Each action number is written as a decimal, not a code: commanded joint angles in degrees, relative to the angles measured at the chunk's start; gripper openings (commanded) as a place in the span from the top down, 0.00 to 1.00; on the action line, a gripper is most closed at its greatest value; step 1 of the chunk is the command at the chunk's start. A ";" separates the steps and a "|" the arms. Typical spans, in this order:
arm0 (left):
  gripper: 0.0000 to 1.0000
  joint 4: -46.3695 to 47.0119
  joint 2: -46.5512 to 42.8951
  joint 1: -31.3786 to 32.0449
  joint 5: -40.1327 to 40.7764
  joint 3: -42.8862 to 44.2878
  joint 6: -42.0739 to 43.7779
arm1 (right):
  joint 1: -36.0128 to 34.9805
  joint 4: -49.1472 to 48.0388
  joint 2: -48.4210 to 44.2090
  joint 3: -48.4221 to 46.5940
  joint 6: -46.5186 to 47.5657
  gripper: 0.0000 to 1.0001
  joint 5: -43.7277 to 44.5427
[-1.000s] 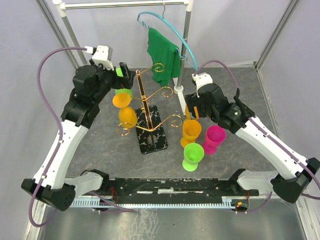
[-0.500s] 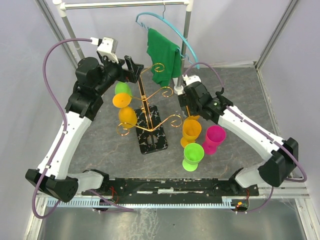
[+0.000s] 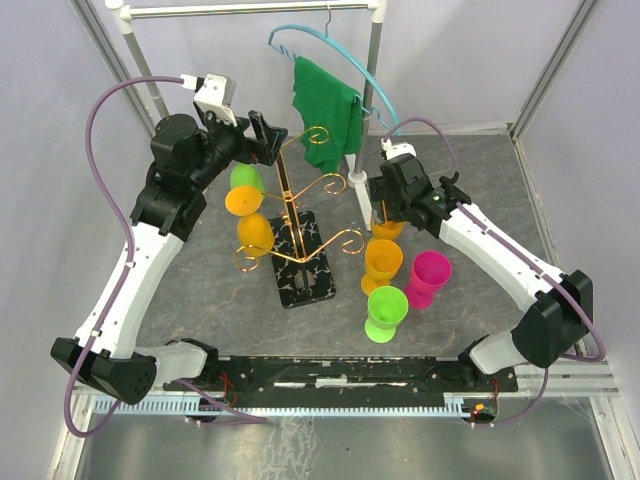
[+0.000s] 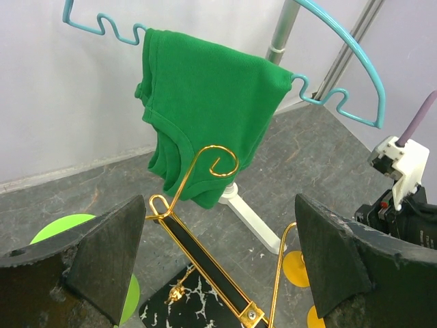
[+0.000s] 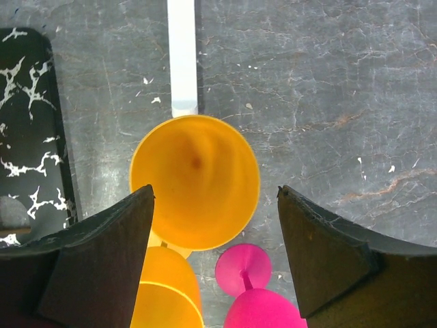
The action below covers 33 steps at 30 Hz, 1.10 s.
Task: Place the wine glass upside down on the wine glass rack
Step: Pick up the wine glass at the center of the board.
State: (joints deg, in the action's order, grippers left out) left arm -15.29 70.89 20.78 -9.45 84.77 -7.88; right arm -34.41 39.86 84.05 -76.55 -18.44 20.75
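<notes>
Grey counter [image 3: 480,190], gold wine glass rack [image 3: 300,258] standing mid-counter. Left end effector [image 4: 218,219] hangs wide open over the rack's top scroll. Right end effector [image 5: 215,198] is spread wide above an upright orange wine glass [image 5: 194,181] (no contact I can see), between the rack and the right edge.

**Left gripper up by the rack's top scroll, right gripper shifted beside the rack**

A second ago the left gripper [image 3: 271,133] sat high on the left side of the rack [image 3: 284,195], above the green glass [image 3: 243,178], which it partly hid. It has since shifted to beside the rack's top scroll, jaws spread wide, and the green glass is still partly hidden. The right gripper [image 5: 214,189] swung in toward the rack's right side, then eased back out over the orange glass [image 5: 194,181]. The right arm [image 3: 500,255] has drawn its elbow in toward the rack.
</notes>
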 commanded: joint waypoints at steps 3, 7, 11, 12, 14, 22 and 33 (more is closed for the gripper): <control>0.05 3.16 -0.29 0.23 -1.24 0.07 -0.64 | 4.24 -2.95 -2.11 1.37 -1.37 0.24 -2.32; 0.05 3.75 -0.66 0.23 -1.26 -0.53 0.01 | 5.62 -3.31 -1.35 2.61 -1.09 0.32 -3.73; 0.05 3.48 -0.58 0.26 -1.39 -0.04 0.20 | 6.36 -4.70 -0.18 3.57 -1.07 0.39 -5.58; 0.05 3.41 -0.58 0.22 -1.52 0.17 0.09 | 6.45 -4.90 0.14 3.78 -1.03 0.40 -6.12; 0.05 3.19 -0.58 0.23 -1.82 0.46 -0.08 | 6.67 -5.17 0.75 4.20 -1.12 0.42 -6.78; 0.05 2.24 0.23 0.21 -2.64 1.39 -0.31 | 6.97 -6.52 1.15 5.70 -1.51 0.49 -7.64; 0.05 1.93 1.35 0.23 -3.71 2.35 -3.04 | 7.02 -5.14 -0.56 5.42 -0.54 0.96 -6.58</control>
State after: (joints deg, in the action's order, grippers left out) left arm -14.68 72.29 20.78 -11.27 84.49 -8.05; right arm -27.62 35.53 85.45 -70.41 -19.33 13.30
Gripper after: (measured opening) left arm 0.956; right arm 0.104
